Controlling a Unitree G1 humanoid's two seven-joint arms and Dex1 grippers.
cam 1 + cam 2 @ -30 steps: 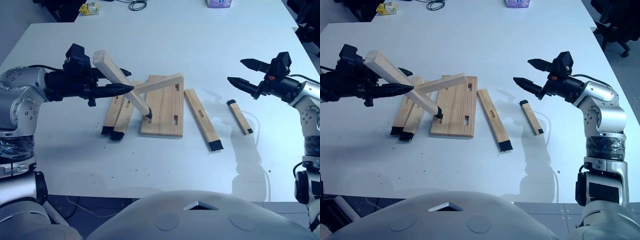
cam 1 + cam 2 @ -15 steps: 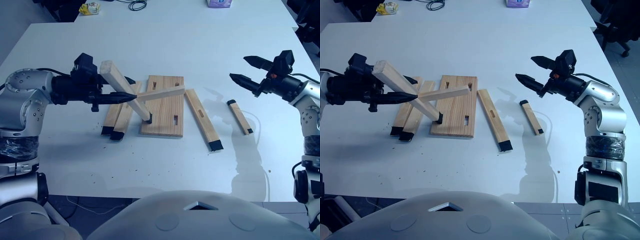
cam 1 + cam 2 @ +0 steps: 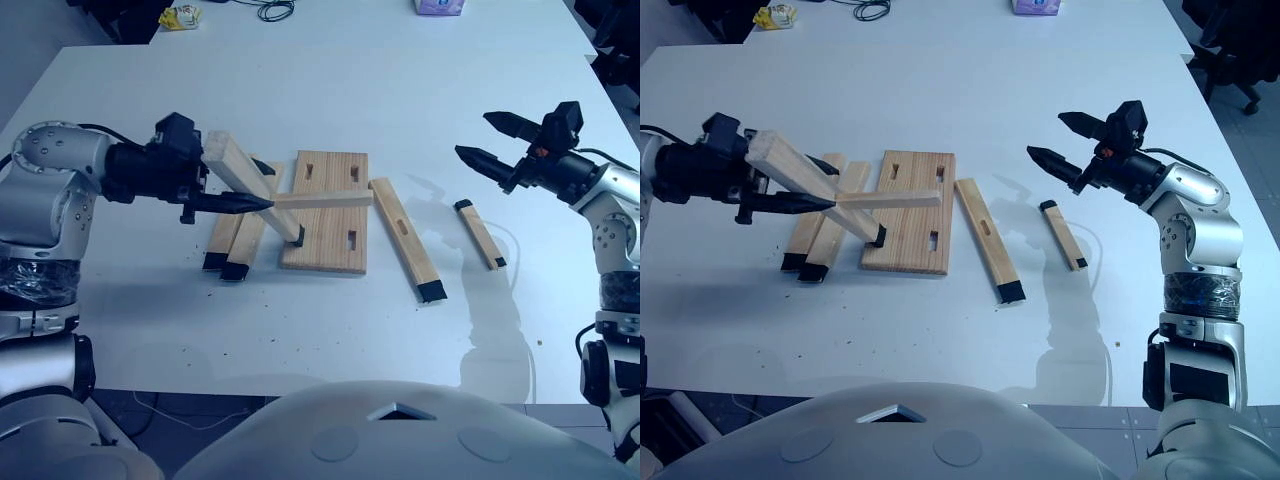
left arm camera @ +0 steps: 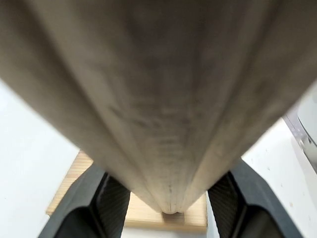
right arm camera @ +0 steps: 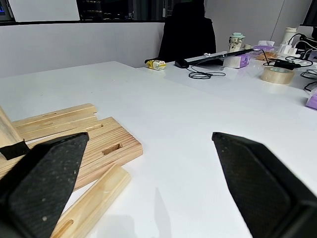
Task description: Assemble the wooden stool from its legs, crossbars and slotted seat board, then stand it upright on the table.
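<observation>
Holds tilted leg (image 3: 243,172) clamped in left gripper (image 3: 262,203), with right gripper (image 3: 473,136) spread and empty well off; may skid leg's foot off seat board (image 3: 330,242) just beyond that grip, or shed crossbar (image 3: 325,199).

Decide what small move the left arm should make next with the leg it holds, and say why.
Probably swing the leg upright about its lower end. The left gripper holds it tilted, its black-tipped end resting on the seat board about where a corner slot lies, a crossbar jutting from it over the board. Whether the tip is seated is unclear.
</observation>
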